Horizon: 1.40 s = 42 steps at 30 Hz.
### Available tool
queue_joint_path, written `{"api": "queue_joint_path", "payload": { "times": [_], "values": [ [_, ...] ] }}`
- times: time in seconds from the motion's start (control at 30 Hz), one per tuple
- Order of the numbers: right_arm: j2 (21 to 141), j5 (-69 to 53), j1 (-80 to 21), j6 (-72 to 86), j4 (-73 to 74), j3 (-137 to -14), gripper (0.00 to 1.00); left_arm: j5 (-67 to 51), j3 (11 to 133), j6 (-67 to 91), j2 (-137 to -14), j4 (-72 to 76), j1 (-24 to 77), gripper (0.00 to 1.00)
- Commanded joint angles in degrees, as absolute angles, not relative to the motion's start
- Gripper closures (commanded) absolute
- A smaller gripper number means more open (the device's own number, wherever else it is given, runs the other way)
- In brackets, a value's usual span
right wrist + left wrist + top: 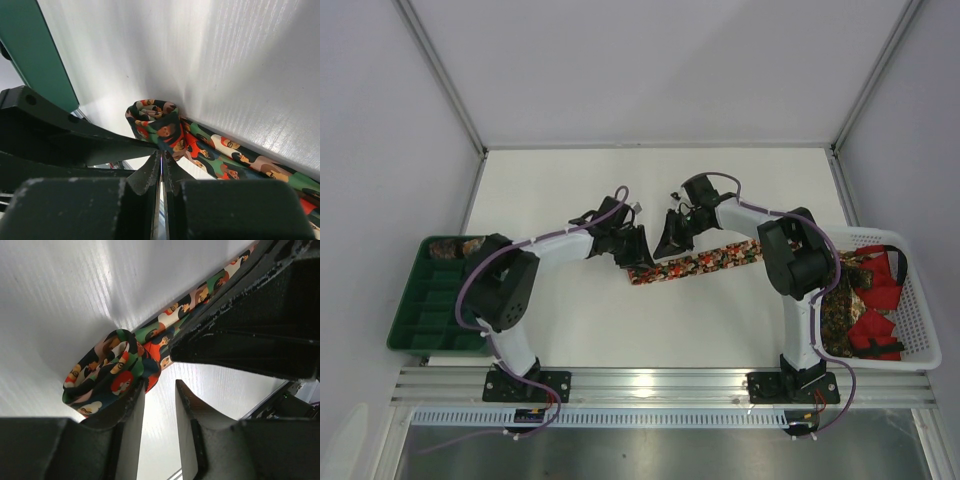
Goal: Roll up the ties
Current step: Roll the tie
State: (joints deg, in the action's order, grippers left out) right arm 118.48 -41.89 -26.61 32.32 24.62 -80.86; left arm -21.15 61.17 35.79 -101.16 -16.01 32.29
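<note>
Top external view: one tie (705, 262) lies slantwise on the surface (720, 190) between the two arms, with more ties heaped in the white basket (918, 318) on the right
Coil: it's begun at the tie's left end, a small coil (107, 375) resting on the surface, its tail running off toward the right arm
Left tool (632, 248): jaws parted, nothing between them, one finger (131, 430) touching the coil's side
Right tool (672, 236): jaws together, tips right at the coil's edge in its wrist view; can't tell whether any fabric is nipped
Arm pose: both arms reach in to mid-surface, wrists tipped down and turned toward each other, tools almost nose to nose at the coil
Doing it well: I'd say turn the coil along the tie, not across it, edges square to the tail, tail taut so the layers wind tight
Watch for: that coil looks loose; if both sides let go, it likely springs open
</note>
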Motion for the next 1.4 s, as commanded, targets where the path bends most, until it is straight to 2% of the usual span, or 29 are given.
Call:
{"api": "queue_joint_path", "payload": {
  "times": [0.0,0.77,0.87,0.93,1.07,1.2,1.37],
  "values": [
    [115.49,-42.1,-26.63,31.29,25.23,-82.44,0.91,-23.11,61.08,34.1,-102.39,-10.99,32.52,0.66],
    [116.81,-44.12,-30.85,34.63,23.29,-85.6,0.9,-22.59,56.69,28.39,-85.61,-18.54,28.74,0.59],
    [117.95,-44.56,-31.55,34.8,23.47,-86.13,0.9,-21.53,56.34,26.2,-82.71,-19.16,26.64,0.48],
    [118.65,-44.3,-31.9,34.89,23.29,-85.96,0.9,-22.32,56.25,23.04,-82.09,-17.76,25.06,0.36],
    [120.14,-43.07,-31.73,34.89,22.5,-86.04,0.9,-20.57,56.08,16.71,-81.73,-14.6,24.7,0.0],
    [121.29,-41.31,-31.38,33.75,23.82,-86.4,0.9,-18.46,54.42,10.22,-84.02,-12.4,24.79,0.0],
    [121.11,-41.31,-30.5,32.78,24.61,-84.56,0.91,-15.73,45.72,0.21,-79.55,2.78,26.89,0.0]
  ]
}}
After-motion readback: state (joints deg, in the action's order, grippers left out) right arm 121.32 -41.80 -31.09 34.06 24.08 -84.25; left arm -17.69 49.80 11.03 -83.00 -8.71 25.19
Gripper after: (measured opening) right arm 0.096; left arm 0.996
